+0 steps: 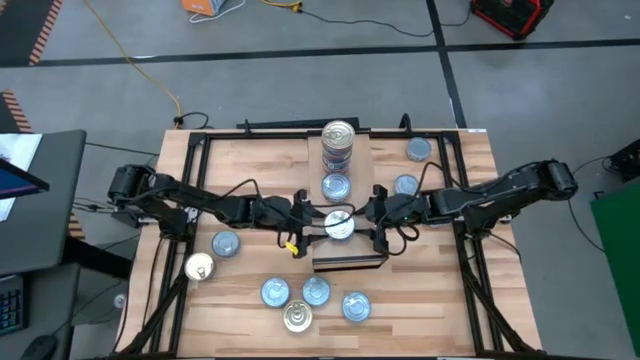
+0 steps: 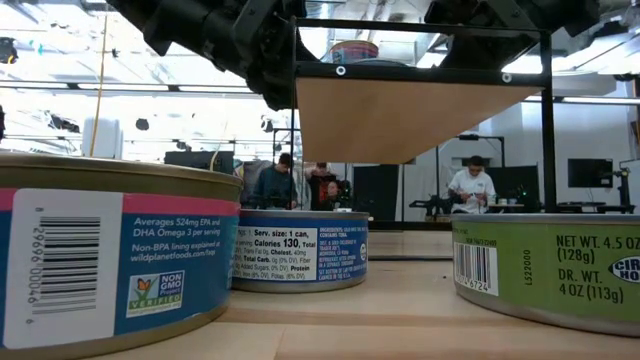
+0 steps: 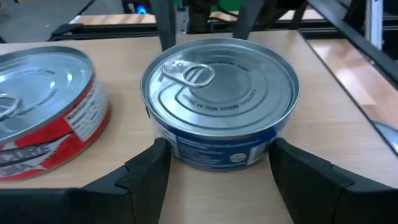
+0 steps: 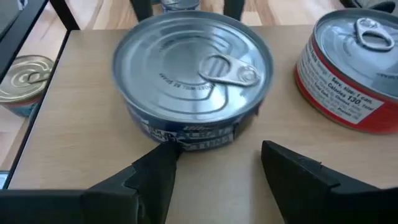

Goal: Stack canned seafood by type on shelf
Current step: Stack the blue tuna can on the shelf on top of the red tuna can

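A blue-labelled tin (image 1: 339, 224) with a silver pull-tab lid sits flat on the shelf (image 1: 360, 175), a light-wood board raised above the striped tabletop (image 1: 440, 290). The left gripper (image 1: 305, 222) reaches the tin from one side with its fingers (image 3: 146, 171) spread on either flank, near or touching the wall; whether they press it cannot be told. The right gripper (image 1: 372, 220) faces the tin from the opposite side, fingers (image 4: 155, 171) apart just short of it. Just beside the tin on the shelf lies a red-labelled tin (image 3: 43, 112), and farther along the board rises a stack of tins (image 1: 338, 145). Away from the tin, on the tabletop, more tins (image 1: 315, 298) lie scattered. In the low view people (image 2: 475, 185) sit in the room behind.
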{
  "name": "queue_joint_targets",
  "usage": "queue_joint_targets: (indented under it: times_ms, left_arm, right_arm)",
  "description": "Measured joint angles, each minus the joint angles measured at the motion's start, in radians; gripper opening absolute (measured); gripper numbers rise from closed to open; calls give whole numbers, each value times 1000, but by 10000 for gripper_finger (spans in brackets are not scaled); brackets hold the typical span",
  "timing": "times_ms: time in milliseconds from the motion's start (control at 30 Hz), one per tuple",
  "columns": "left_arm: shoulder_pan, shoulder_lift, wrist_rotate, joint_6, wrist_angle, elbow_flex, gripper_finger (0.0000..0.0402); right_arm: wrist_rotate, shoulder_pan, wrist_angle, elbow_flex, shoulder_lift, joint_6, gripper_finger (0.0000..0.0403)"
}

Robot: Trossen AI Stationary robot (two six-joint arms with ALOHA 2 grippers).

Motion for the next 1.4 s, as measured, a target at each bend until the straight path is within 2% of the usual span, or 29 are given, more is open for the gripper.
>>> queue_joint_targets:
  times_ms: [100,267,667,967,1167,1400]
  left_arm:
    - [-5,-4,-49,-2,-22,15,259]
    - [-7,-17,-70,3,-26,31,259]
    - [-6,-21,-103,29,-40,65,259]
    - [1,-80,-165,72,-70,65,258]
    - [63,-110,-184,70,-90,67,258]
    - [166,-114,-123,60,-45,77,258]
  right_arm:
    - [-1,-1,14,-1,-16,2,266]
    - [2,-1,82,29,-43,10,266]
    - [6,-1,54,83,-42,-2,266]
    - [32,-31,70,83,-41,-25,266]
    - [47,-80,84,79,-38,-16,266]
    - [28,-154,76,79,-35,8,266]
